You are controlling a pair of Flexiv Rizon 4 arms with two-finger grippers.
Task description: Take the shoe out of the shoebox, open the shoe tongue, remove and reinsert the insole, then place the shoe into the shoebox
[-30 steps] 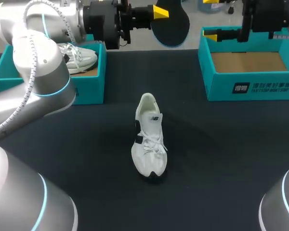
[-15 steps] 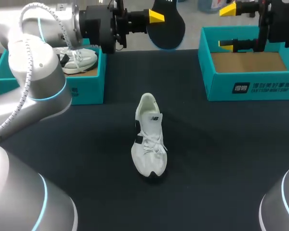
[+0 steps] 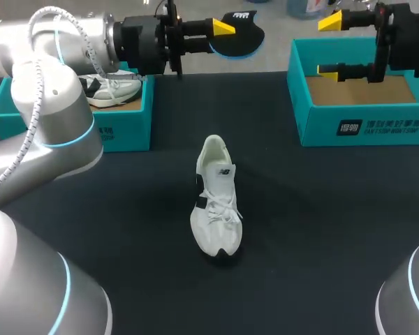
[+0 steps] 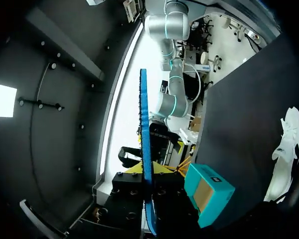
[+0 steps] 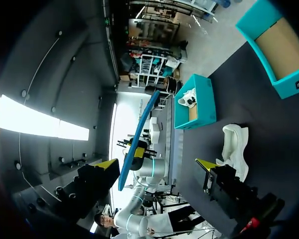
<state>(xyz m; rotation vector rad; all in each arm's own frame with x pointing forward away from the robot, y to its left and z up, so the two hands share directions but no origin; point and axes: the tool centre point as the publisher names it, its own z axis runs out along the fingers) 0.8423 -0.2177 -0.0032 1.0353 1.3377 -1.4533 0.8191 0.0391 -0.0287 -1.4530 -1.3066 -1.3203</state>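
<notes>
Shoe, head view: the shoe (image 3: 215, 202) is lying on its sole in the middle of the surface (image 3: 321, 223), outside any box.
Heading: its long axis is running from 12 to 6 o'clock, toe pointing at 6 toward the robot, heel opening at 12.
Insole: the insole (image 3: 239, 38) is hanging in the air at 12 o'clock from the shoe, so removal is looking done.
Left tool: the left tool (image 3: 221, 31) is pinching one end of the insole.
Right tool: the right tool (image 3: 328, 45) is standing wide open, holding nothing, over the empty shoebox (image 3: 363, 125) at 2 o'clock.
Second box: the second box (image 3: 129, 129) at 10 o'clock is carrying another shoe (image 3: 115, 85).
Left wrist view: the insole (image 4: 143, 124) is showing edge-on, rising from between the fingers of the left tool (image 4: 157, 168); the shoe (image 4: 286, 149) is lying well apart.
Right wrist view: the right tool (image 5: 157, 164) is gripping nothing; the insole (image 5: 139, 132) is showing well ahead, untouched; the shoe (image 5: 234, 147) is lying beyond one finger.
Remaining: reinserting the insole and boxing the shoe are seemingly outstanding; the tongue's state is not showing clearly.
</notes>
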